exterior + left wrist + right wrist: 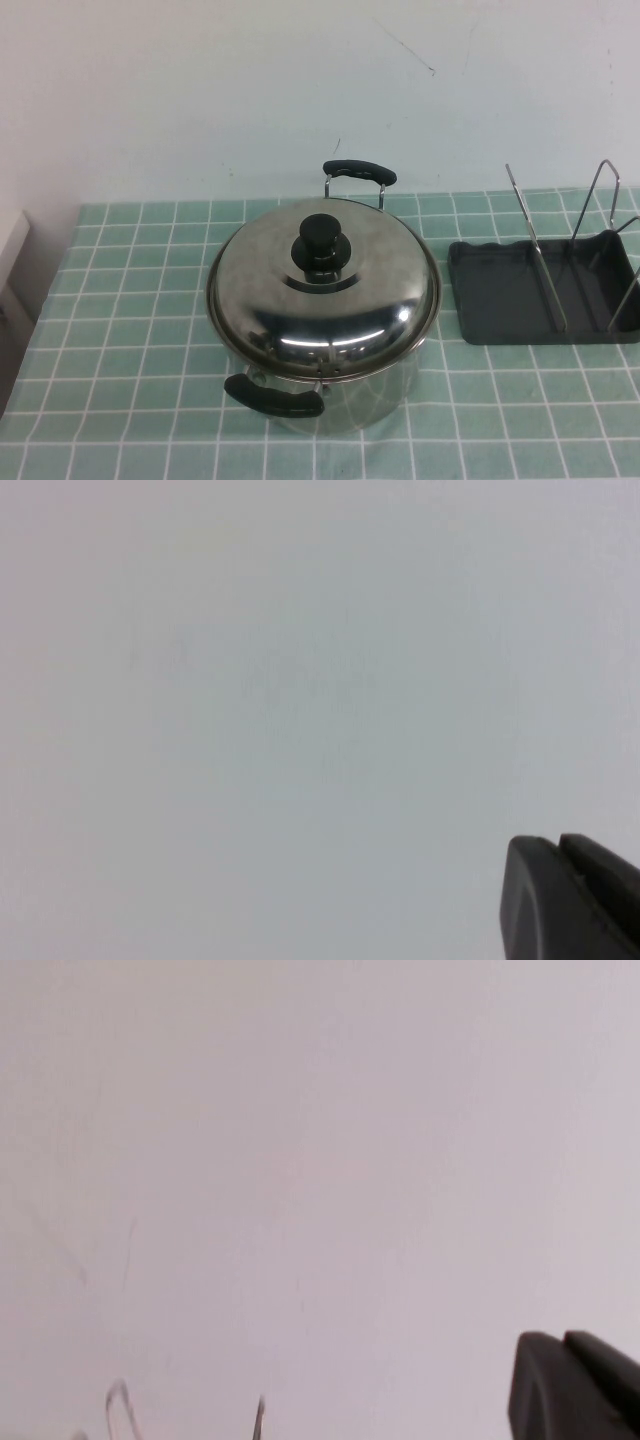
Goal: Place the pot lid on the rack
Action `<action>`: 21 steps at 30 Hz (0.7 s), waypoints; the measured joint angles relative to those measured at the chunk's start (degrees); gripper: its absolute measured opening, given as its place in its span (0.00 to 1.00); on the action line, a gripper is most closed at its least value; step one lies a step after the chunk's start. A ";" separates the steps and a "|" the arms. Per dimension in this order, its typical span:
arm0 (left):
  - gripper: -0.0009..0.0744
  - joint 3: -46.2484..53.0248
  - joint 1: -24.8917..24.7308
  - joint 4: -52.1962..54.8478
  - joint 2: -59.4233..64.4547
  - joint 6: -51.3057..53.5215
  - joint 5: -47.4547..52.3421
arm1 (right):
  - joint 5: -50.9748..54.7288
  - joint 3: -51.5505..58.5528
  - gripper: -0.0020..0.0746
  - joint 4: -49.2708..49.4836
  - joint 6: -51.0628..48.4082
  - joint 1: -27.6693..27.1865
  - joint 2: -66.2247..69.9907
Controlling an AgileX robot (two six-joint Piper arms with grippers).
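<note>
The lid (322, 292) sits closed on the pot (330, 385) at the centre of the counter (130, 330), its black knob (321, 240) standing up in the middle. The rack (545, 292) lies at 3 o'clock from the pot, close beside it, with thin wire loops (535, 240) rising from its dark tray.

Polished steel like this is likely stiff, fairly heavy and slippery — the dome offers no purchase, so the knob looks like the only sound place to grip. Once lifted, the lid would probably have to be tipped on edge to slot between the loops.

The pot's two handles sit at 12 and 7 o'clock, clear of the knob. Nothing stands between pot and rack; the upright wires themselves are the likeliest snag.

Neither arm appears in the high view. The left pincer (585, 905) shows only as a dark corner against a blank wall, and the right pincer (590, 1390) likewise, with wire tips faintly below — both are shut, and nothing is seen held.
</note>
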 joint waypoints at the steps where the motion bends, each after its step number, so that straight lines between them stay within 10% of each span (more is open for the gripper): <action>1: 0.01 0.00 0.00 0.00 0.00 0.09 -4.39 | -3.75 0.00 0.02 0.00 -0.13 0.00 0.00; 13: 0.01 0.00 0.00 0.28 -0.04 0.09 -34.14 | -23.24 0.00 0.02 7.63 -6.37 0.00 0.00; 21: 0.01 -3.36 0.00 -5.50 -0.27 -0.03 -22.73 | -6.07 -6.27 0.02 8.10 -6.85 0.00 0.00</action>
